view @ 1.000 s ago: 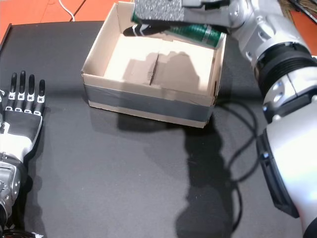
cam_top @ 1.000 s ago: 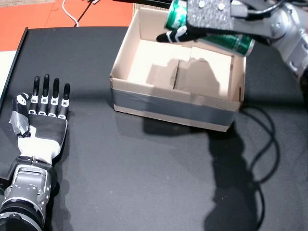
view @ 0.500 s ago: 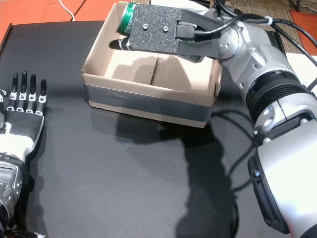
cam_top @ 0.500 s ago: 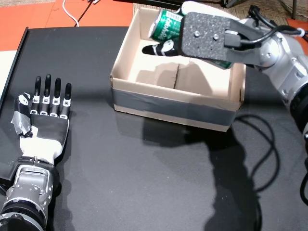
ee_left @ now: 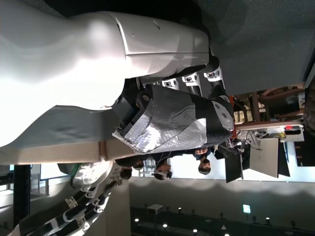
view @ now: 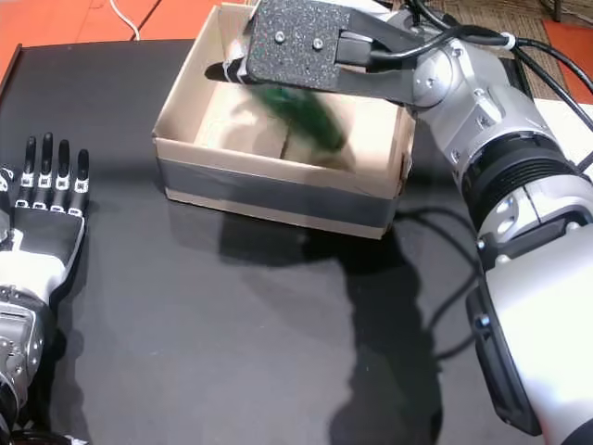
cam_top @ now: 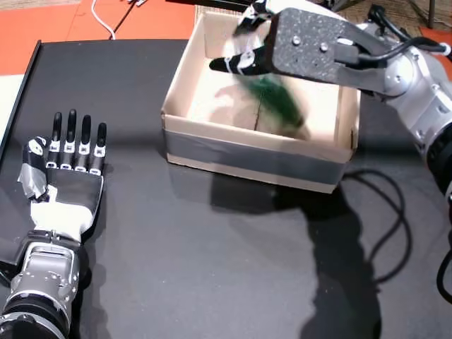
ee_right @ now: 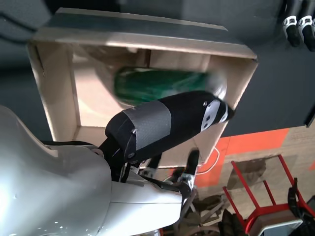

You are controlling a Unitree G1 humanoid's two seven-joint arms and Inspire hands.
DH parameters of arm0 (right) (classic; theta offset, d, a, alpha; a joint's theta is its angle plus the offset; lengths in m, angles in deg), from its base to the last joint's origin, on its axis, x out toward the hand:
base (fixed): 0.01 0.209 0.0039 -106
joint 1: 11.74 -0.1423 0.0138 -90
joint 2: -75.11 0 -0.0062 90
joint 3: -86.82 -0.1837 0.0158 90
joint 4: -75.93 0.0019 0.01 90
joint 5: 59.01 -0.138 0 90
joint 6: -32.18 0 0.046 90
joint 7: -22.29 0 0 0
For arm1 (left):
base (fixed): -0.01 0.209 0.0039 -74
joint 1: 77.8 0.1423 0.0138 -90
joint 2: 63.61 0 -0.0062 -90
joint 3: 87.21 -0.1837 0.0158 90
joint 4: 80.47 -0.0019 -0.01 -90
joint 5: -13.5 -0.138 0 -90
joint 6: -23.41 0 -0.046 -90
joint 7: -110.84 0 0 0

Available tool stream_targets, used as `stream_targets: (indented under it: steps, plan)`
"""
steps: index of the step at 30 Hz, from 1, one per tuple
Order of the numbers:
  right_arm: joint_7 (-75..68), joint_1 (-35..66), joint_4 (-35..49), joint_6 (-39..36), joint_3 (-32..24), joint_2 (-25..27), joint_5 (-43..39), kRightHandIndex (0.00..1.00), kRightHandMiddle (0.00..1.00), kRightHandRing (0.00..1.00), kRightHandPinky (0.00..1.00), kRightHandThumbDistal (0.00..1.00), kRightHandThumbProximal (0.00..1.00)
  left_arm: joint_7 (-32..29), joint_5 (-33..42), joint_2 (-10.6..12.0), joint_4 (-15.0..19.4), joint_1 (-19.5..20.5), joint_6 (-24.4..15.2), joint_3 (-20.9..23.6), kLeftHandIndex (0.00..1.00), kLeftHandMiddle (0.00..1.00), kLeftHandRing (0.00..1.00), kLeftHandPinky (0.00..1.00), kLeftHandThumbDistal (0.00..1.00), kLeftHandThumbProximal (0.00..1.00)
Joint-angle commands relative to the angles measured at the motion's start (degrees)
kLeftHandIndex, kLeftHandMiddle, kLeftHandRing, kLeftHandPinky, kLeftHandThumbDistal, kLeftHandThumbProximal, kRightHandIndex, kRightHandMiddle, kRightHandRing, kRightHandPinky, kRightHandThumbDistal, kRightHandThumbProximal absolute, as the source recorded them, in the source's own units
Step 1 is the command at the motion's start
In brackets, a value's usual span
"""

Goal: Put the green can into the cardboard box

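Observation:
The green can [cam_top: 272,99] shows as a motion-blurred streak inside the cardboard box [cam_top: 247,152], free of any fingers; in a head view the can [view: 301,109] lies slanted over the box [view: 278,190] floor. My right hand [cam_top: 311,46] hovers over the box's far side, fingers spread and holding nothing. The right wrist view looks down past the hand [ee_right: 167,123] at the blurred can [ee_right: 157,83] in the box [ee_right: 54,98]. My left hand [cam_top: 67,169] lies flat on the black table at the left, fingers straight, also in view as the left hand [view: 42,218] and left hand [ee_left: 172,118].
A black cable [cam_top: 388,212] loops on the table right of the box. A white cable [cam_top: 102,21] lies on the orange floor behind the table. The table's left edge [cam_top: 21,92] runs beside my left hand. Several people [ee_left: 162,169] stand in the background of the left wrist view.
My right hand carried the can over the box, then its fingers opened and the can dropped into the box. The left hand has stayed put.

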Motion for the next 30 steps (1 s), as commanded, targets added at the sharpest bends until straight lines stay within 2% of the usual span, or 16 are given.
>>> stream_targets:
  steps: [1,3,5,6,7,8,10,11,12,14,16,18,21,24,27,30]
  plan:
    - [-1.36,-0.31,0.1,-1.32,1.67,0.71,1.45,0.76,0.82,0.84,0.8,0.62,0.72,1.3,0.01,0.42,-1.25,2.24,0.3,0.24,0.55,0.57,0.65,0.74,0.0,0.55]
    - [-2.19,-0.45,0.05,-1.66,2.51,0.82,2.14,0.88,0.91,0.85,0.79,0.67,0.77,0.97,-0.01,0.32,-1.26,2.27,0.51,0.25,0.54,0.56,0.66,0.76,0.0,0.56]
    - [-3.48,-0.61,0.0,-1.94,3.58,1.0,3.15,0.92,0.91,0.79,0.76,0.72,0.82,0.64,-0.22,0.27,-1.26,2.36,0.37,0.09,0.54,0.56,0.66,0.76,0.0,0.56]
    - [-4.0,-0.76,-0.03,-1.87,4.29,1.08,3.75,0.94,0.93,0.79,0.76,0.73,0.86,0.68,-0.28,0.26,-1.27,2.35,0.33,0.05,0.54,0.56,0.67,0.76,0.0,0.56]
    - [-4.41,-0.91,-0.05,-1.94,4.95,1.18,4.32,0.96,0.95,0.79,0.75,0.69,0.87,0.74,-0.32,0.24,-1.28,2.33,0.34,0.02,0.54,0.56,0.67,0.76,0.0,0.57]
    - [-4.34,-1.05,-0.09,-1.73,5.25,1.19,4.49,0.98,0.98,0.82,0.75,0.7,0.87,0.81,-0.28,0.23,-1.29,2.31,0.39,0.05,0.54,0.55,0.66,0.75,0.0,0.57]
    - [-3.58,-1.28,-0.19,-0.75,5.1,1.06,4.12,0.96,0.99,0.9,0.75,0.78,0.88,1.01,-0.11,0.28,-1.3,2.26,0.37,0.21,0.54,0.55,0.65,0.74,0.0,0.56]
    - [-3.18,-1.37,-0.22,-0.38,5.01,1.02,3.94,0.94,0.98,0.91,0.75,0.8,0.89,0.94,-0.01,0.31,-1.3,2.26,0.34,0.31,0.54,0.55,0.66,0.74,0.0,0.56]
    - [-3.1,-1.36,-0.23,-0.38,5.02,1.05,3.91,0.93,0.96,0.87,0.75,0.78,0.89,0.69,0.12,0.32,-1.3,2.29,0.37,0.43,0.54,0.56,0.67,0.76,0.0,0.55]
    - [-2.54,-1.31,-0.23,0.03,4.56,1.01,3.38,0.84,0.92,0.88,0.74,0.81,0.86,0.32,0.26,0.28,-1.3,2.34,0.61,0.58,0.54,0.57,0.68,0.76,0.0,0.54]
    - [-2.67,-1.27,-0.2,-0.25,4.74,1.12,3.57,0.84,0.93,0.87,0.74,0.76,0.84,0.52,0.1,0.25,-1.3,2.3,0.58,0.49,0.54,0.55,0.67,0.76,0.0,0.54]
    - [-3.37,-1.33,-0.17,-0.49,5.47,1.2,4.34,0.87,0.93,0.85,0.75,0.77,0.86,0.84,-0.19,0.2,-1.29,2.25,0.42,0.27,0.54,0.55,0.66,0.76,0.0,0.58]
    - [-3.69,-1.38,-0.15,-0.65,5.82,1.38,4.6,0.87,0.94,0.85,0.77,0.81,0.86,0.66,-0.08,0.12,-1.29,2.28,0.68,0.32,0.55,0.56,0.67,0.76,0.0,0.56]
    - [-3.4,-1.56,-0.11,-0.8,5.85,1.62,4.48,0.96,0.98,0.85,0.79,0.8,0.87,0.54,-0.17,-0.03,-1.32,2.35,0.78,0.27,0.55,0.55,0.66,0.75,0.0,0.54]
    - [-2.97,-1.68,-0.06,-0.14,4.77,1.58,3.32,0.92,0.97,0.89,0.81,0.86,0.79,0.33,-0.18,-0.16,-1.37,2.44,0.9,0.3,0.56,0.55,0.66,0.77,0.0,0.54]
    - [-3.76,-1.53,0.16,0.47,2.71,1.49,1.2,0.83,0.89,0.89,0.8,0.83,0.59,1.06,-0.07,-0.24,-1.36,2.16,1.05,0.39,0.56,0.57,0.67,0.78,0.0,0.55]
